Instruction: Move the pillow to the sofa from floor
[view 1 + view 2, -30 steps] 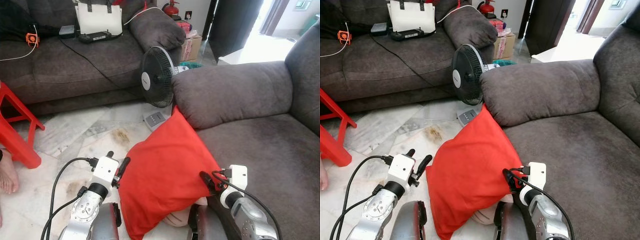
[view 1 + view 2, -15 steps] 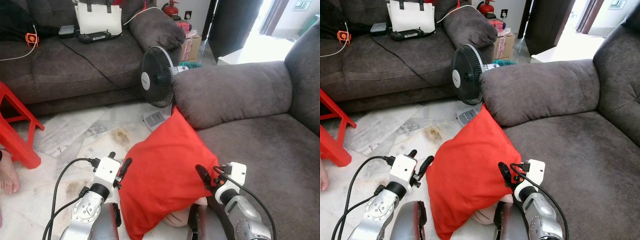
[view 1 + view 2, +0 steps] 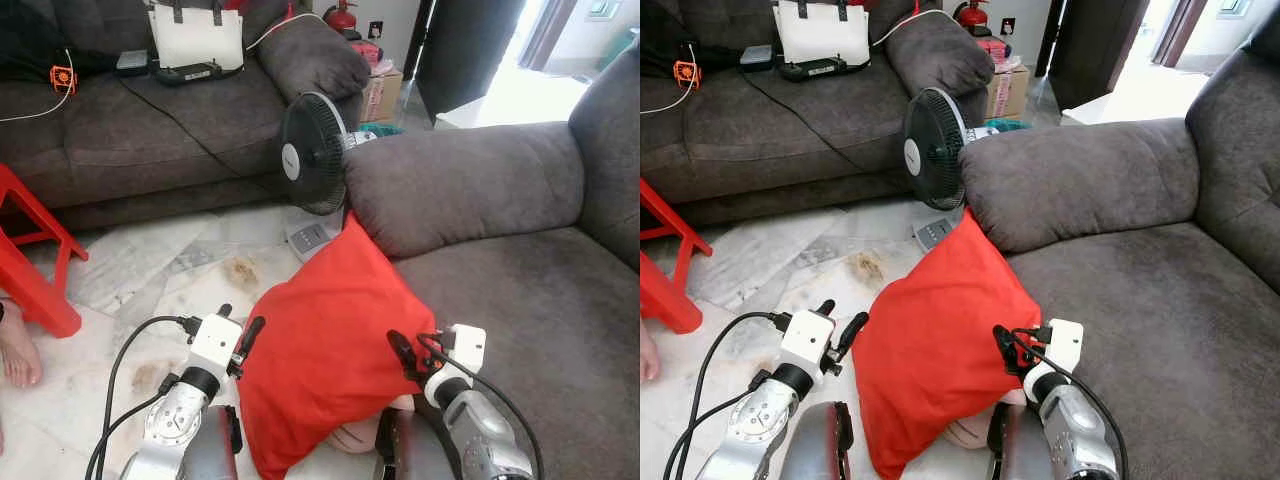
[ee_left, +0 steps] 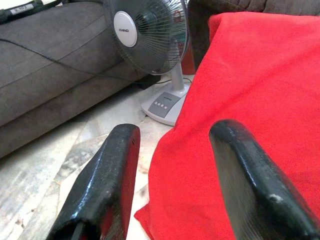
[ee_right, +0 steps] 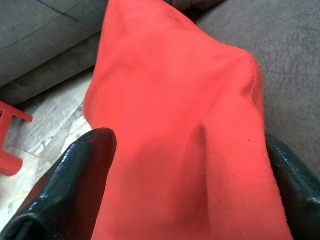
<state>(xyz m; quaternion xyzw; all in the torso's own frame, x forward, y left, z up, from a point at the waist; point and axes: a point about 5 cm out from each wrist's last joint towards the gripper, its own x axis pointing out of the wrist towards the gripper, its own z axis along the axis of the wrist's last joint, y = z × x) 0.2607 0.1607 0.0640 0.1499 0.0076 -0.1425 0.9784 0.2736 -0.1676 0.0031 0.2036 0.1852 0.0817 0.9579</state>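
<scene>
A red pillow stands on edge on the marble floor and leans against the front of the grey sofa on my right. My left gripper is open at the pillow's left edge; in the left wrist view the red edge lies between its fingers. Pressed against the pillow's right edge, my right gripper is open too. In the right wrist view its fingers straddle a fold of the pillow.
A black standing fan stands on the floor just beyond the pillow, by the sofa arm. A second grey sofa at the back holds a white bag and cables. A red stool and a person's foot are at the left.
My right gripper has moved forward and inward against the pillow's right edge. The left gripper has hardly shifted. The pillow stays leaning on the sofa.
</scene>
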